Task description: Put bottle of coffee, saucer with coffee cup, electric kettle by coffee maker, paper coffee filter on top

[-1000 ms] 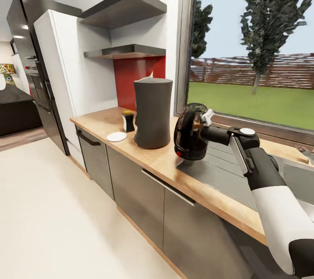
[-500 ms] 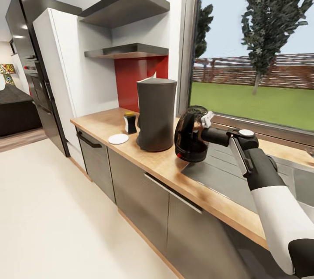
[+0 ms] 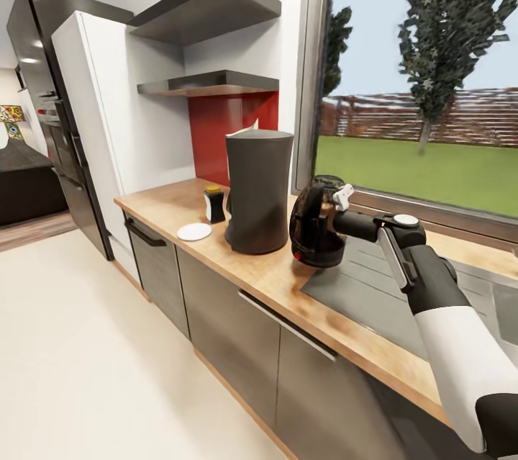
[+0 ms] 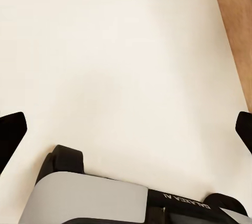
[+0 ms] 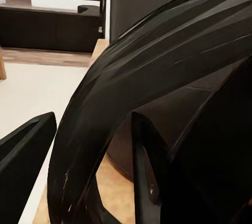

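- Glossy dark electric kettle (image 3: 316,222), rounded, with a black base and lid, held up at the right end effector (image 3: 337,206) just above the seam between wooden tabletop (image 3: 273,274) and steel sink drainer (image 3: 374,294).
- Clamped on the kettle's handle side by the right end effector, black fingers around the handle; seen close from the right wrist view as broad curved black bands (image 5: 173,77).
- Just beside the kettle, toward the fridge: tall dark coffee maker (image 3: 257,190), matte cylinder slightly waisted, standing upright on the tabletop, apart from the kettle by a narrow gap.
- Sliver of white at the coffee maker's top rear edge, possibly the paper coffee filter (image 3: 247,129); too little visible to tell.
- Small dark bottle of coffee (image 3: 214,203) with amber cap, upright on the tabletop close to the coffee maker's far side.
- Flat round white saucer (image 3: 194,232) near the tabletop's front edge, just in front of the bottle.
- Thin dark grey kitchen shelf (image 3: 208,83) on the wall above a red backsplash (image 3: 230,132), under a thicker dark slab (image 3: 205,10).
- Left end effector (image 4: 126,129) spread wide, two black fingertips (image 4: 11,129) at opposite edges of the left wrist view, over pale floor (image 4: 115,66).
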Motion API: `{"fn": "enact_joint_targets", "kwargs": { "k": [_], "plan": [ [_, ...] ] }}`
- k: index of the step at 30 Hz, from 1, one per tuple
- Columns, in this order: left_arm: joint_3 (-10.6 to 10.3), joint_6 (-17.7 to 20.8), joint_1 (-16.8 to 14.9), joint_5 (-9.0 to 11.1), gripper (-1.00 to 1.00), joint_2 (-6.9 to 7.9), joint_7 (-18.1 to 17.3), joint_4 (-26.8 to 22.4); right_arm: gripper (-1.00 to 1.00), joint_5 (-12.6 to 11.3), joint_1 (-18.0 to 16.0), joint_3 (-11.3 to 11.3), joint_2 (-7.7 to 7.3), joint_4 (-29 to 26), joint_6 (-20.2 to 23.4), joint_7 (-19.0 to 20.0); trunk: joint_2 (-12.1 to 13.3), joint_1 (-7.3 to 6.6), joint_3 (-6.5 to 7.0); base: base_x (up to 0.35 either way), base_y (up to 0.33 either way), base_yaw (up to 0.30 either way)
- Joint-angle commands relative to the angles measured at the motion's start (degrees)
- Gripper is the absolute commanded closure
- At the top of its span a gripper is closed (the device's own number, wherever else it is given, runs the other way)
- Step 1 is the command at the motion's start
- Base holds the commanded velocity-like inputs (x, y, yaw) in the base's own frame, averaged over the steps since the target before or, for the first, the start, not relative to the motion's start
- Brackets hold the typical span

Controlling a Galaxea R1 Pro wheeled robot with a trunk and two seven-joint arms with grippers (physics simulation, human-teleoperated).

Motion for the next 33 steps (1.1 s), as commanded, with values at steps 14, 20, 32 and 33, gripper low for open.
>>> {"fn": "enact_joint_targets", "kwargs": {
  "k": [14,20,32,33],
  "plan": [
    [-0.5,0.1,0.0,0.6,-1.0,0.07,-0.1,0.0,1.0,-0.7,-0.1,0.1,-0.1,0.0,0.5,-0.2,0.0,0.0,-0.06,0.091,0.0,0.0],
    [-0.5,0.1,0.0,0.6,-1.0,0.07,-0.1,0.0,1.0,-0.8,-0.1,0.1,-0.1,0.0,0.5,-0.2,0.0,0.0,-0.06,0.107,0.0,0.0],
    [-0.5,0.1,0.0,0.6,-1.0,0.08,-0.1,0.0,1.0,-0.7,-0.1,-0.2,-0.1,0.0,0.5,-0.4,0.0,0.0,-0.06,0.027,0.0,0.0],
    [-0.5,0.1,0.0,0.6,-1.0,0.06,-0.1,0.0,1.0,-0.7,-0.1,-0.2,-0.1,0.0,0.5,-0.8,0.0,0.0,-0.06,0.0,0.0,0.0]
  ]
}}
